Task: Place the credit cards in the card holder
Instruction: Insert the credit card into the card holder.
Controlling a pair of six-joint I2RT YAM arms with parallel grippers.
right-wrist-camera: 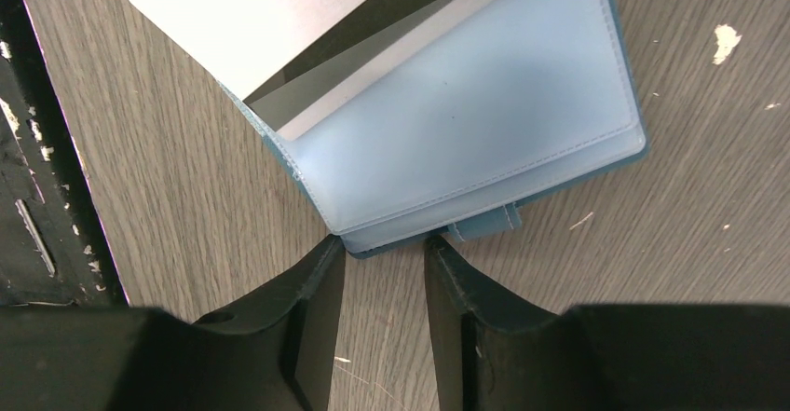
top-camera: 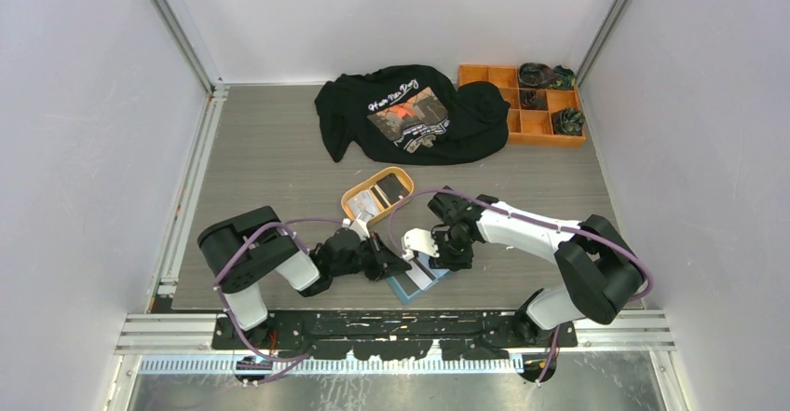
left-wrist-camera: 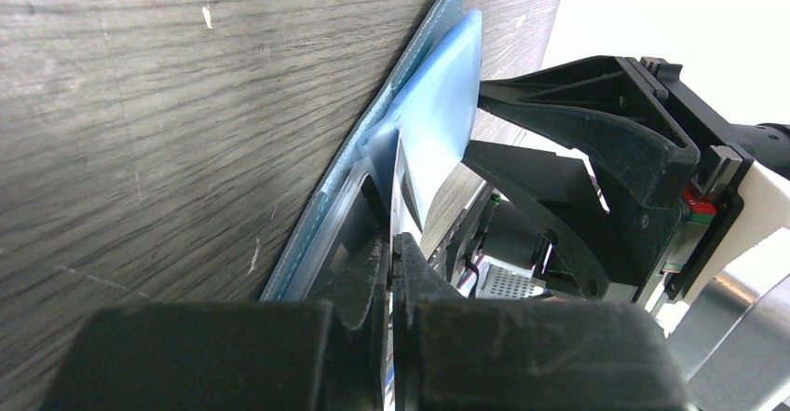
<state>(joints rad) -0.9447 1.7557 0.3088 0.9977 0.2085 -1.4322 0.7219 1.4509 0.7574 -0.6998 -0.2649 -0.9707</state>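
Observation:
The teal-blue card holder lies open on the table at the near edge, between the two grippers. Its light blue pocket holds a silver credit card that sticks out at a slant, with a dark strip and a second silver edge under it. My left gripper is shut on a credit card, seen edge-on, whose far end sits in the holder's pocket. My right gripper is part shut, fingertips at the holder's outer edge beside the snap tab, the holder's corner between them.
An orange oval tray just behind the grippers holds a dark card and light ones. A black T-shirt lies at the back. An orange compartment box stands at the back right. The black base rail runs along the near edge.

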